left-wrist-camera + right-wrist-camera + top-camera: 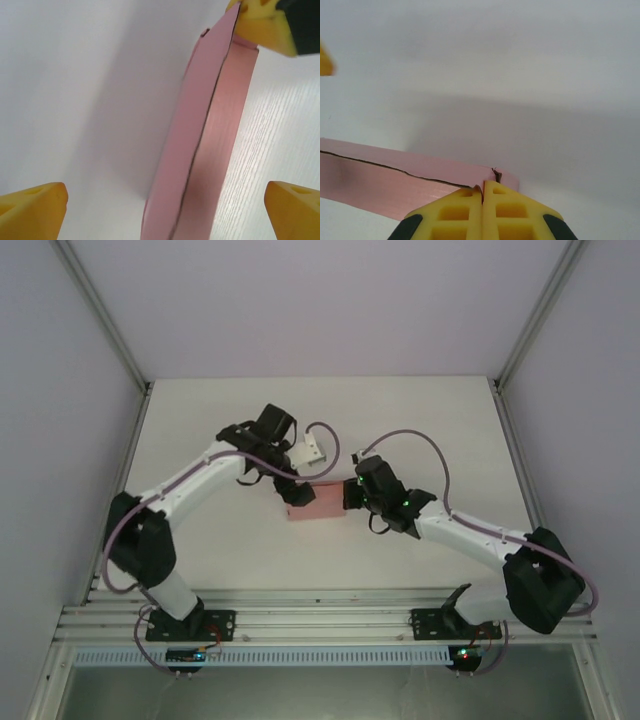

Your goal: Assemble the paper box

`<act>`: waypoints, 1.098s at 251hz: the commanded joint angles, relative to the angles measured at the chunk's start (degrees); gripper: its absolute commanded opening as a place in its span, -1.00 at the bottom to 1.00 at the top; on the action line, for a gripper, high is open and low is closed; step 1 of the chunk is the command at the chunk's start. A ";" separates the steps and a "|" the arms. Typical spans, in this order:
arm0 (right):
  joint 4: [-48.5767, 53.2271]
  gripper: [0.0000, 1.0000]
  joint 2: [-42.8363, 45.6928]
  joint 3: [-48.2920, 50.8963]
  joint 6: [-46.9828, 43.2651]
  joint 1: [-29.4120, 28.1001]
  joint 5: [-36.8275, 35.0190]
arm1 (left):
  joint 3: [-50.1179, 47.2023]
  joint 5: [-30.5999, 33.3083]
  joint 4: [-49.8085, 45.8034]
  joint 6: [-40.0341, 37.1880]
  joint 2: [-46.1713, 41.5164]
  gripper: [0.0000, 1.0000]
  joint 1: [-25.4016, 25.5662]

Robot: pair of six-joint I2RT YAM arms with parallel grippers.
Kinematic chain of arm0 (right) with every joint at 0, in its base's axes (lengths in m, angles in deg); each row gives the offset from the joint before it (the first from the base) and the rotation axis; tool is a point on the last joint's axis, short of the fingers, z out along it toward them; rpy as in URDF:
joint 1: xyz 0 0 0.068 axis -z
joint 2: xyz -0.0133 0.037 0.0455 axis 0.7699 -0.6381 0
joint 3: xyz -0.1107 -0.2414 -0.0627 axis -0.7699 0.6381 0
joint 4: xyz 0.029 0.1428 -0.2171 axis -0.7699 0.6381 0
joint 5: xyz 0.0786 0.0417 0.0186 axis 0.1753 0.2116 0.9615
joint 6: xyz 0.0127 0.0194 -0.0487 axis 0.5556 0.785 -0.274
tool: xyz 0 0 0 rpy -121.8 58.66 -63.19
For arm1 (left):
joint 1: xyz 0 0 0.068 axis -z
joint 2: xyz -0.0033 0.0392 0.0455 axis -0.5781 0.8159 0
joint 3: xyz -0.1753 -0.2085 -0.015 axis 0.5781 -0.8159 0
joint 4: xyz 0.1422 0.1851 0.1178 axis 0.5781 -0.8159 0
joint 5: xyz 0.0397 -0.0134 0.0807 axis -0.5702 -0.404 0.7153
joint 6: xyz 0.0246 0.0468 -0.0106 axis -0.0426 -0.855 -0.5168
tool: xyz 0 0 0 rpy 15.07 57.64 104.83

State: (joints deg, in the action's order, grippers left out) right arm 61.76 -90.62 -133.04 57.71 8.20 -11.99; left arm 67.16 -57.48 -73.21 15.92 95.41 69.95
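Right end effector (483, 192) pinches the paper box (318, 502) by its right end. Left end effector (165, 192) gapes wide at the left end; the box's long axis runs left-right.

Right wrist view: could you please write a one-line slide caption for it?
Right gripper shut on a corner of the pale pink paper box, white table behind.

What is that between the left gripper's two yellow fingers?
The pink paper box sits in the gap between the left gripper's open yellow fingers, touching neither one. The left wrist view shows it.
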 commanded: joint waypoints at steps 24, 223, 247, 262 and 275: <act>10.34 -1.00 -1.94 -0.50 0.65 -0.56 -0.69 | -9.53 9.04 3.45 13.23 -9.36 0.86 0.26; 12.02 -1.00 -2.31 -1.89 -0.41 -2.20 -2.73 | -9.03 6.10 4.75 25.25 -9.03 -1.00 0.52; 13.06 -1.00 -2.31 -1.93 0.66 -3.90 -5.96 | -8.73 3.74 6.29 33.32 -8.17 -1.00 0.49; 13.75 -1.00 -2.47 -2.01 1.63 -5.29 -8.25 | -8.09 3.18 5.96 38.98 -7.31 -1.00 0.44; 14.76 -1.00 -2.74 -2.34 2.71 -6.20 -9.62 | -7.50 2.91 4.91 42.73 -6.84 -1.00 0.34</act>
State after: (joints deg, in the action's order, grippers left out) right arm 67.79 -91.16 -135.49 57.95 4.70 -18.46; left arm 56.87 -50.58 -69.34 46.17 87.13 69.93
